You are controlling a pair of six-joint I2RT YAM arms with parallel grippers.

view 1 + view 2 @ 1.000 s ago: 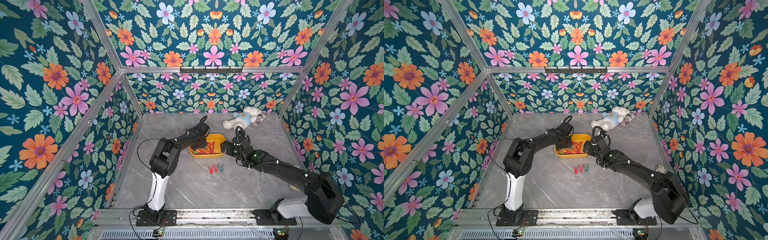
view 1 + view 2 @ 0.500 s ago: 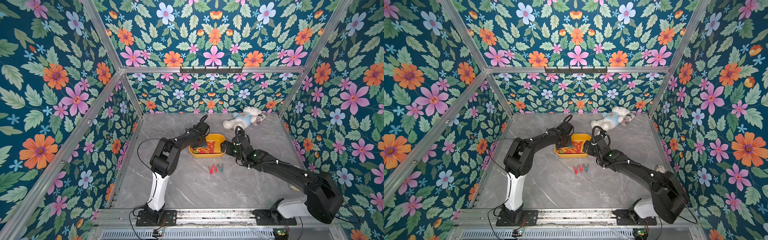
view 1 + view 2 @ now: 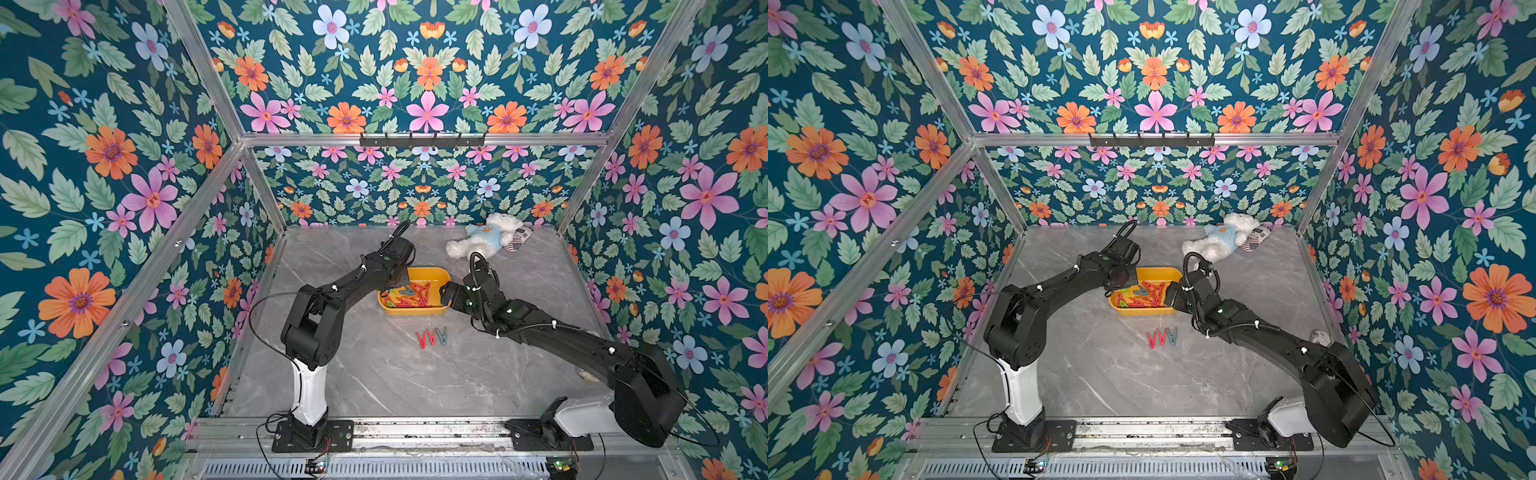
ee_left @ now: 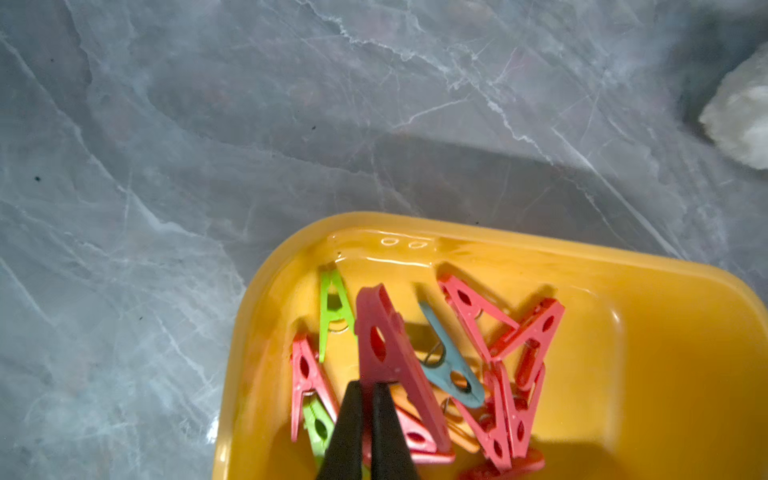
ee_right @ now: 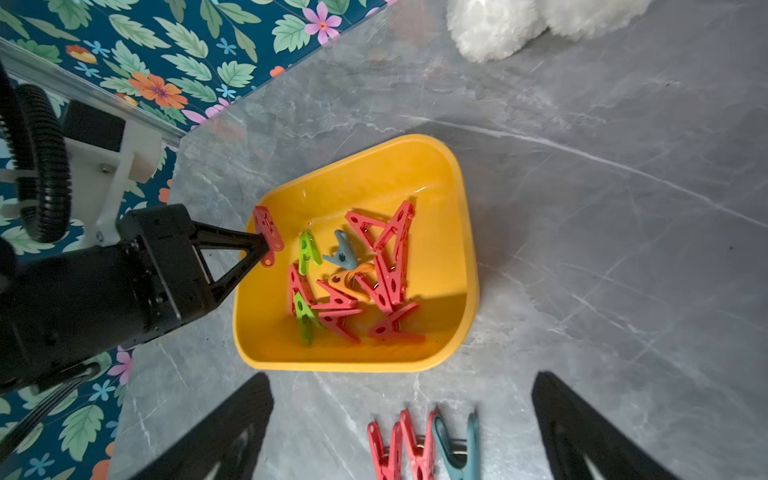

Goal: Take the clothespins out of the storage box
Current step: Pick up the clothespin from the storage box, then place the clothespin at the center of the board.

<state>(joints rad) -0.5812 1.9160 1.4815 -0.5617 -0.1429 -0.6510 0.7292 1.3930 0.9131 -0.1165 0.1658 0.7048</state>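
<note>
Hidden: pile (image 5: 374,282) in box (image 5: 353,361) tangled, uncountable.
Outside: three pins (image 3: 432,337), box's 6 o'clock; two red, one blue.
Left gripper (image 5: 266,249): clamped on red pin (image 5: 268,228).
Right gripper (image 5: 403,380): wide, empty.

Two black arms reach in from the near rail and meet at a yellow box (image 3: 1138,311) in the middle of the grey marble table (image 3: 1100,374). The left gripper (image 3: 1121,287) is raised over the box's left end, its tips hidden under the wrist. The right gripper (image 3: 1172,296) sits at the box's right end. A heap of pegs (image 3: 1148,293), mostly red, fills the box. The three pegs (image 3: 1162,337) just in front lie side by side, two red, one grey-blue. A white bear (image 3: 1223,237) lies by the back wall.
</note>
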